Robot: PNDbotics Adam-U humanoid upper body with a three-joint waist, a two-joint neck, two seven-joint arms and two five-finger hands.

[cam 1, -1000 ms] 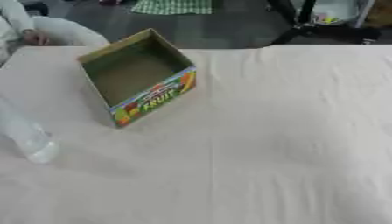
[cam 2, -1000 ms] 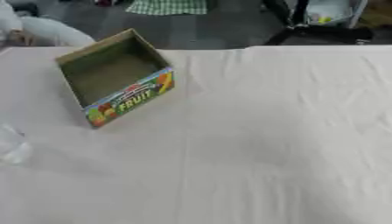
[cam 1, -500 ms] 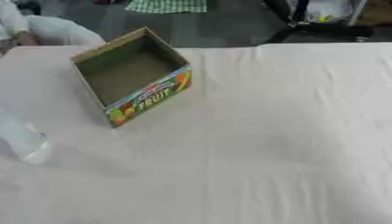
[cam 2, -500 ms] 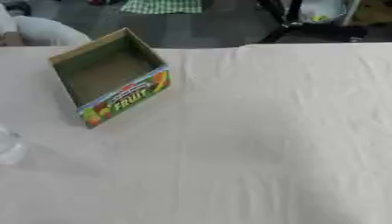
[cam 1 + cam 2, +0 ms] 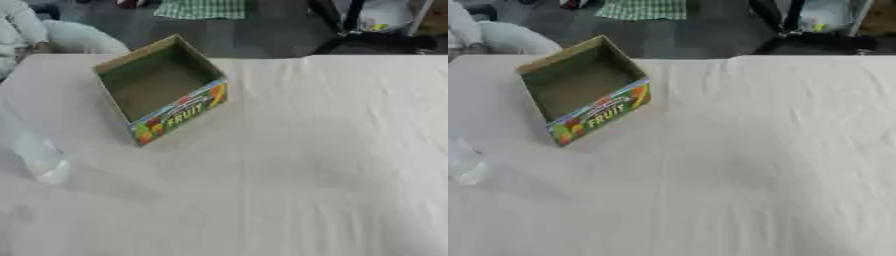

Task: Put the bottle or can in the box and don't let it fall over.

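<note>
Box (image 5: pixel 162 90): open-topped cardboard, "FRUIT" print on near-right side, empty, set askew on bench (image 5: pixel 306 150) far left. Bottle (image 5: pixel 35 155): clear plastic, near left edge of bench, left and nearer than box, apart from it; upright or tilted cannot tell. Bench: covered in white cloth. Hands: neither left nor right in either view, so finger state cannot be told. Change from earlier frames: whole picture shifted slightly, camera tilt only; box and bottle keep same relation.
</note>
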